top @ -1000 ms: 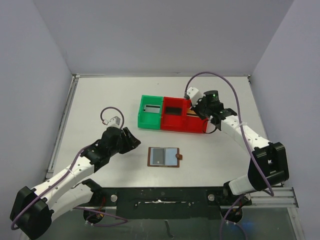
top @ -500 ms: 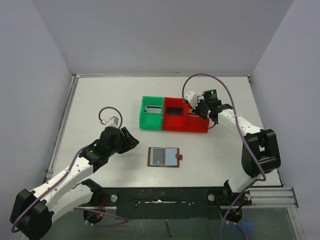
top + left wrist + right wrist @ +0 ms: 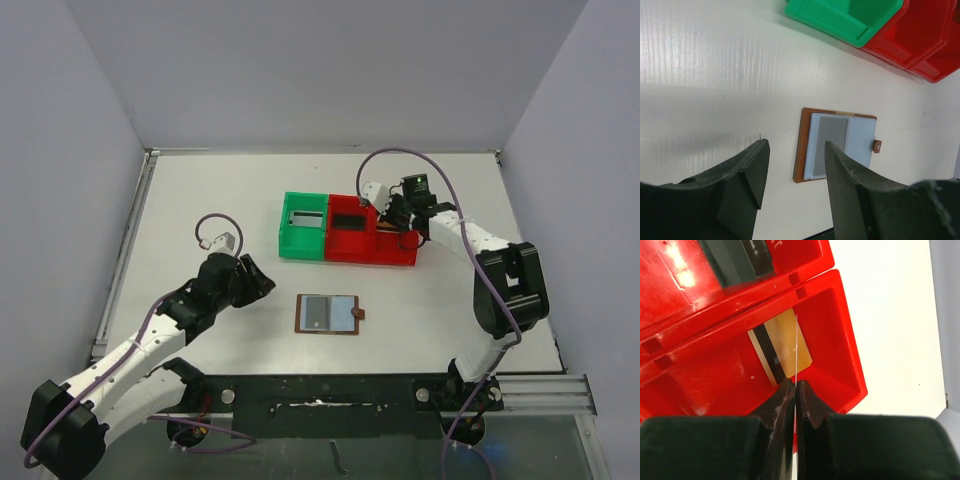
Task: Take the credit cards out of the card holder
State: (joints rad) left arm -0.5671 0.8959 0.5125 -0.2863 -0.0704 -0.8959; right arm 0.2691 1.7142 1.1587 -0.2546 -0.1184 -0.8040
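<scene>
Nearest, at the left: left gripper [image 3: 796, 146] low over the white tabletop [image 3: 715, 75], jaws apart, nothing between them.

Just past its tips and not touching them: card holder [image 3: 860, 142], lying open and flat. Brown border all round, snap tab [image 3: 878, 146] at the right edge, pale blue-grey pockets facing up. In the left pocket, a grey card [image 3: 832, 135], flat.

Farther back, mid-tabletop, a row of bins touching side by side: green bin [image 3: 300, 245] at the left, then left red bin [image 3: 350, 250], then right red bin [image 3: 840, 340]. Inside the green one, something flat and greyish, too small to tell. In the left red bin, a dark card [image 3: 735, 260]. On the floor of the right red bin, a gold card [image 3: 785, 345] with a black stripe, lying flat.

Farthest, over that right red bin: right gripper [image 3: 795, 385], jaws pressed together on a thin card [image 3: 796, 350] held edge-on, visible only as a pale line rising from the tips above the gold card.
</scene>
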